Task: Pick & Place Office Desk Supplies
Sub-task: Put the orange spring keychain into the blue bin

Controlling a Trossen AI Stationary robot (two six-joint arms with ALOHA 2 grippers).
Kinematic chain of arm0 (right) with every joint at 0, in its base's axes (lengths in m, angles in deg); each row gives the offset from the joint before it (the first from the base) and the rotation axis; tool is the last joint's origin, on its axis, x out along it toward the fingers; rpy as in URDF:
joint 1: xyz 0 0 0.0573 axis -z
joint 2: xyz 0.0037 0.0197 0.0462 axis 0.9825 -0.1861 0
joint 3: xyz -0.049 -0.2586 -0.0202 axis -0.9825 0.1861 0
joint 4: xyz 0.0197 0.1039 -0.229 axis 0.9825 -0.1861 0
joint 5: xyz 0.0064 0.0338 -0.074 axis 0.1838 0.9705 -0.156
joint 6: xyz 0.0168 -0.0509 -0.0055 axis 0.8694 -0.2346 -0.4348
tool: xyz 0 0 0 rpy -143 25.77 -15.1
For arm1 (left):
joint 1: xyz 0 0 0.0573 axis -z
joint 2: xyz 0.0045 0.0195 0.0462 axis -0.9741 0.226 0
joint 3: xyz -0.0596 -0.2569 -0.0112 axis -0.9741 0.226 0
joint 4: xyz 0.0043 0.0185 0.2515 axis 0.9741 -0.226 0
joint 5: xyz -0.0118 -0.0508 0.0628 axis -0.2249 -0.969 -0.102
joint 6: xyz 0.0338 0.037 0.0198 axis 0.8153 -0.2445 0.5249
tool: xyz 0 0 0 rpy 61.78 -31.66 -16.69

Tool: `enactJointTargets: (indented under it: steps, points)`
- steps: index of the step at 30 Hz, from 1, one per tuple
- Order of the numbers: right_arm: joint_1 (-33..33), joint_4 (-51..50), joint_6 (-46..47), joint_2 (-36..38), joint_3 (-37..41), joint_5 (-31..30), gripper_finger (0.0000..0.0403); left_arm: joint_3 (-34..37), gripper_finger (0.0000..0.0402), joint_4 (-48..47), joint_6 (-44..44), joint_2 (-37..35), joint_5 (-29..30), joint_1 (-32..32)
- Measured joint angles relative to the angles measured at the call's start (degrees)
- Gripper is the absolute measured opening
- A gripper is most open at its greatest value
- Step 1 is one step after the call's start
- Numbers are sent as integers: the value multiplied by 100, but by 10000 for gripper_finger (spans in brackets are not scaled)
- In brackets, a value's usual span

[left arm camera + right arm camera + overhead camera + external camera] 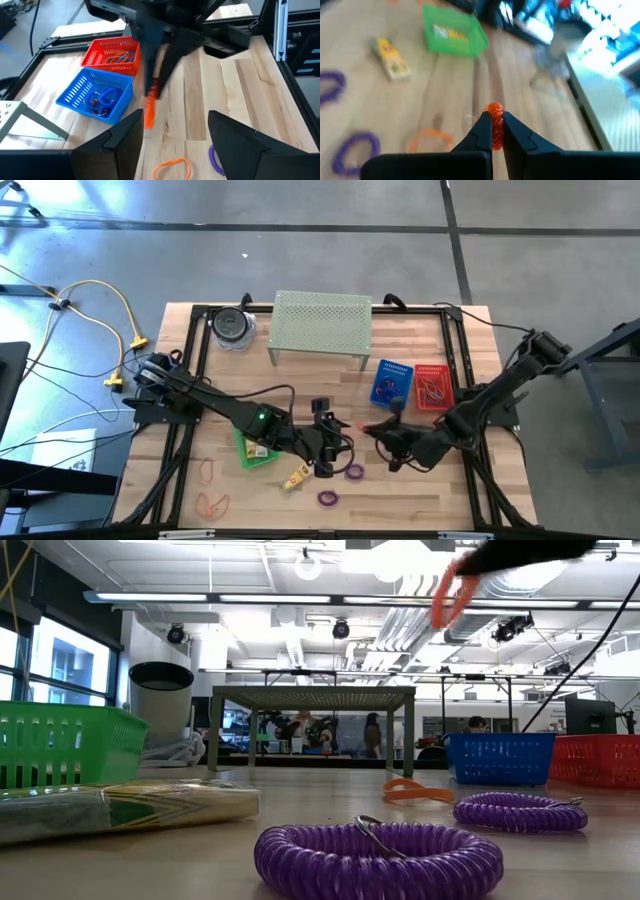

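Clamped in my right gripper (493, 131) is an orange loop (495, 111), raised above the table (420, 490). Left gripper (172, 132) hangs open near the purple loops (340, 485).

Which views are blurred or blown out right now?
Right wrist view: motion-smeared throughout, yellow packet and green basket soft. Left wrist view: the right gripper and its orange loop streaked, baskets sharp. Low view: near purple coil crisp, ceiling lights blown out. High view: even, sharp.

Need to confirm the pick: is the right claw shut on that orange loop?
Shut: right claw fingers pinch the orange loop, lifted off the table.
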Motion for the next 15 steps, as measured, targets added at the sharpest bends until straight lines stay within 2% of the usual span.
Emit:
enactJointTargets:
  steps: [5,9,15]
  points:
    - [134,-1421,1479,496,1,-261,6,0,214,-20,-245,0,-10,9]
    - [440,-2329,2620,986,1,38,6,0,214,-70,-602,0,-100,9]
    - [1267,-3819,3669,1597,-2,553,7,0,214,-168,-624,0,-210,9]
